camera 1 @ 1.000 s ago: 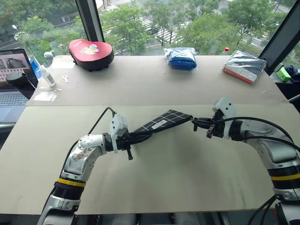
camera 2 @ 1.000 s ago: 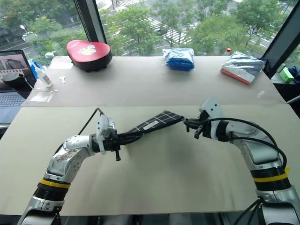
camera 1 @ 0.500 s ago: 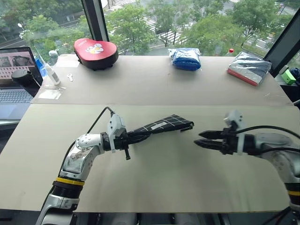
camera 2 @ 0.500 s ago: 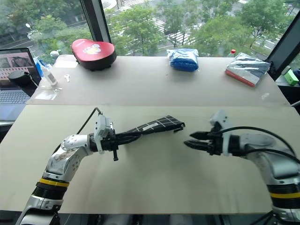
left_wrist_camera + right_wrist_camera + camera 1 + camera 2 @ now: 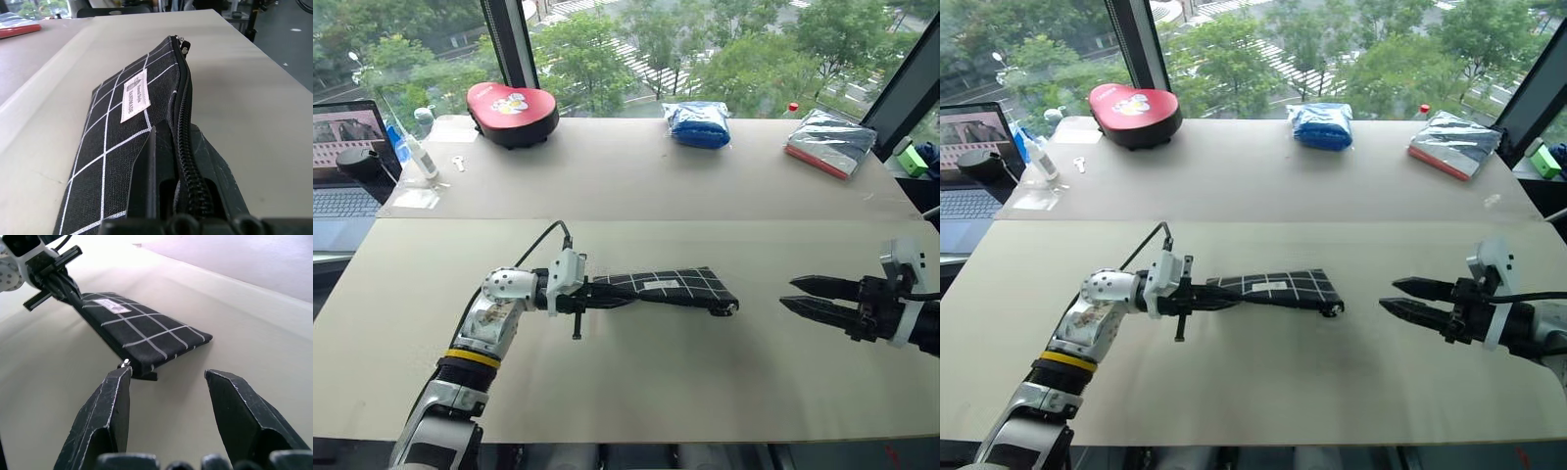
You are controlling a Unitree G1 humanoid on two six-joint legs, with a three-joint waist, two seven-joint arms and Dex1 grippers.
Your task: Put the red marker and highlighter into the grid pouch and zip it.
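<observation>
The left pincer (image 5: 597, 292) is clamped on one end of the grid pouch (image 5: 671, 287), which stretches out over the middle of the pale surface (image 5: 636, 382), its zipper closed along the edge. The right pincer (image 5: 803, 296) hangs well apart from the pouch's far end, its fingers (image 5: 110, 411) spread and holding nothing.

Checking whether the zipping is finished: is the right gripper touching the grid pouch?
Apart. In the left eye view, bare table separates the open right gripper from the grid pouch, which the left gripper holds.
</observation>
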